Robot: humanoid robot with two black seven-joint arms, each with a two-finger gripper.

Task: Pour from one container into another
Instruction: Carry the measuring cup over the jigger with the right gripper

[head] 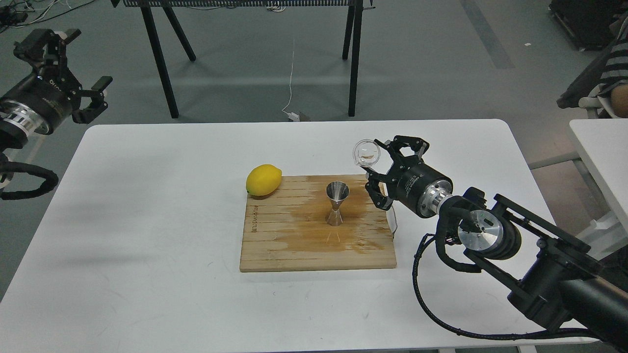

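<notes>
A steel hourglass jigger (337, 203) stands upright in the middle of a wooden board (274, 245). My right gripper (376, 164) is shut on a small clear glass cup (367, 152), held in the air just above the board's far right corner, up and to the right of the jigger. The cup's mouth faces the camera. My left gripper (64, 63) hangs open off the table's far left corner, holding nothing.
A yellow lemon (263, 179) rests on the board's far left corner. A wet brown stain (314, 230) spreads over the board around the jigger. A metal handle (394, 220) sticks out of the board's right edge. Another table edge (596, 162) lies to the right.
</notes>
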